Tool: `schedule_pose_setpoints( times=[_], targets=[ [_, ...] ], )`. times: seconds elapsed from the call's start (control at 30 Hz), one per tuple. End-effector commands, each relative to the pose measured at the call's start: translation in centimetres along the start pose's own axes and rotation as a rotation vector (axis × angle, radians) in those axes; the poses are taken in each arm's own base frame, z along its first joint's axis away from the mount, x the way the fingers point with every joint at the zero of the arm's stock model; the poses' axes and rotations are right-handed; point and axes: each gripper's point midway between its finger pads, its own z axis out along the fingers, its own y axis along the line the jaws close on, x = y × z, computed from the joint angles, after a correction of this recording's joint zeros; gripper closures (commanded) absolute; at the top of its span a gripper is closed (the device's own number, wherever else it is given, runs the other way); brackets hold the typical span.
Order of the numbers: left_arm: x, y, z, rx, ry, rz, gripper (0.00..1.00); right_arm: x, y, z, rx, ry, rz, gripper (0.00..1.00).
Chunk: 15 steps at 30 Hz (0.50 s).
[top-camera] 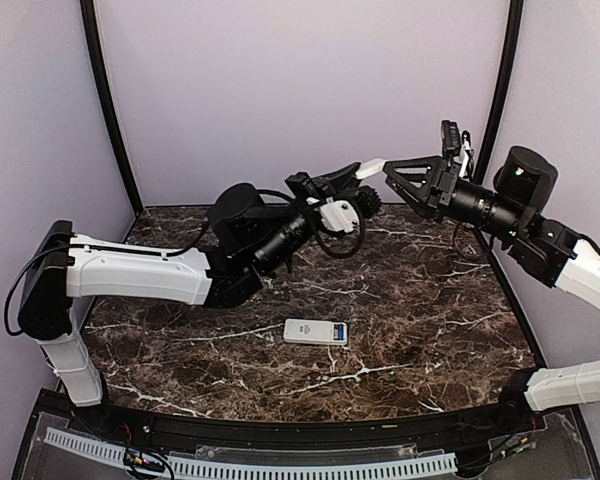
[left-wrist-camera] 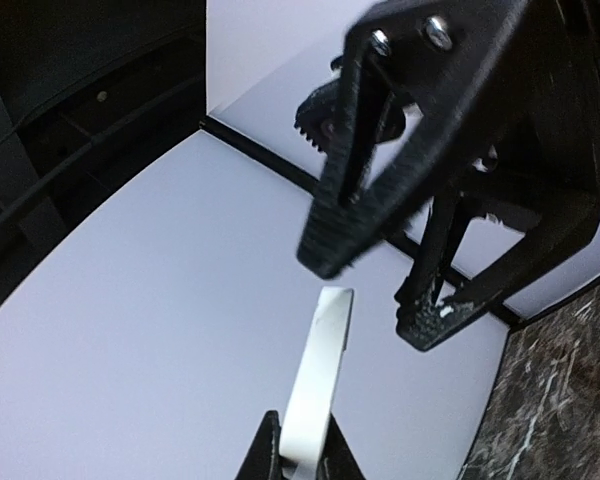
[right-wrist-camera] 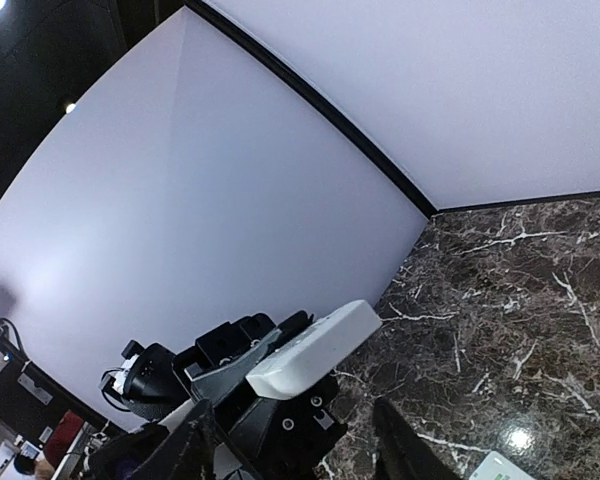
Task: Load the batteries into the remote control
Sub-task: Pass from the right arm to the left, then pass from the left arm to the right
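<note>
Gripping white flat piece (left-wrist-camera: 320, 370), left pincer (left-wrist-camera: 302, 452) raised above surface (top-camera: 430, 300). Right pincer (left-wrist-camera: 375, 290) open, just beside piece's tip. Remote control (top-camera: 315, 331) lies flat on surface.

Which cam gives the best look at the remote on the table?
Top external: the remote control lies whole and unobstructed on the marble table, open battery compartment to the right. Right wrist catches only a pale corner at its bottom edge; left wrist doesn't show it.
</note>
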Motion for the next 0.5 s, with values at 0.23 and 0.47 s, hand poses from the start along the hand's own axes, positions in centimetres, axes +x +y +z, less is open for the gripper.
schedule_pose_setpoints(
  times=[0.23, 0.47],
  targets=[
    [1.3, 4.3, -0.6, -0.326, 0.178, 0.414, 1.0, -0.5, -3.2, 0.4, 0.133, -0.144, 0.161, 0.44],
    [1.7, 2.9, -0.7, -0.292, 0.188, 0.484, 1.0, -1.7, -1.8, 1.9, 0.06, -0.159, 0.168, 0.49]
  ],
)
